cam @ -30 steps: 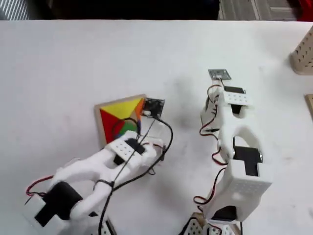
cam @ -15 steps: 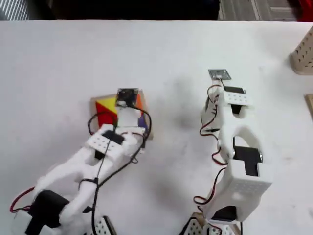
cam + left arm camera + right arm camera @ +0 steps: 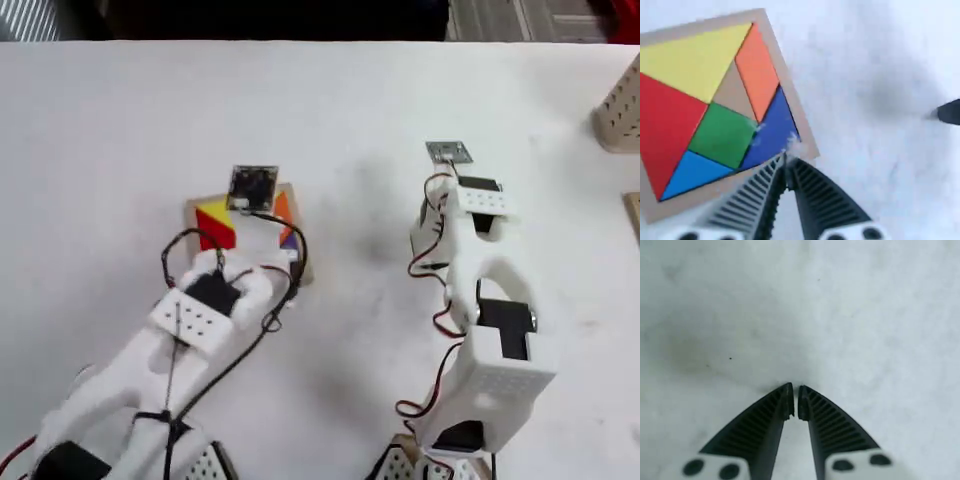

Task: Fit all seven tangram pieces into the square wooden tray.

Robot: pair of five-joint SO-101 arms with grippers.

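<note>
**Position.** In the high view the left arm reaches up from the lower left of the frame. Its wrist is over the square wooden tray, which lies left of centre on the white counter. The right arm is folded at right of centre, well apart from the tray.

**Jaws.** The left jaws are together with nothing between them, and their tips sit at the tray rim beside the dark blue triangle. The right jaws are also together and empty, over bare counter.

**Tray contents.** Seated in the tray are:
- the yellow triangle
- the red triangle
- the orange parallelogram
- the green square
- the dark blue triangle
- the light blue triangle

A tan triangular patch lies between the yellow, orange and green pieces. I cannot tell whether it is bare tray floor or a wood-coloured piece.

**Risks.**
- With the tips at the rim, any forward or downward travel would likely shove the light tray across the counter.
- The same travel could catch the rim and lift it, unseating the dark blue triangle first.
- The black cable loops over the tray's right side and could drag on the pieces if the wrist swings.

**Edges and room.** The tray sits well in from every counter edge. A broad band of counter separates it from the right arm. A perforated block stands at the upper right edge, far from the work. The safest exit for the left arm appears to be straight up, then back toward the lower left.
</note>
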